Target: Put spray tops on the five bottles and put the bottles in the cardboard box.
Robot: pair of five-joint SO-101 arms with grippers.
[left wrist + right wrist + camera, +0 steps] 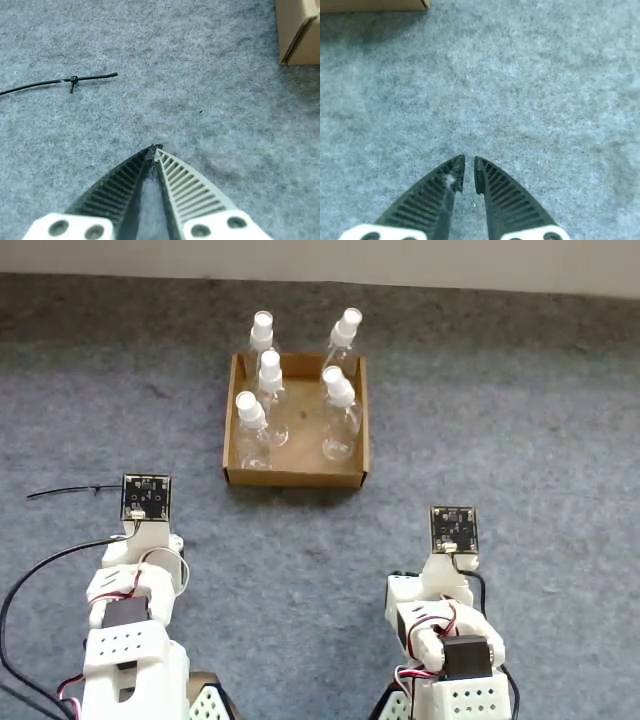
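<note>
Left pincer (152,149) apart from box (300,30).

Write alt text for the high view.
Five clear bottles with white spray tops stand in an open cardboard box on grey carpet. The left arm and right arm sit nearer, clear of it; a black cable tie lies by the left one.

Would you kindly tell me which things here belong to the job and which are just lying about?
Job: five spray-topped bottles, cardboard box.
Lying about: thin black cord on the grey carpet.
</note>
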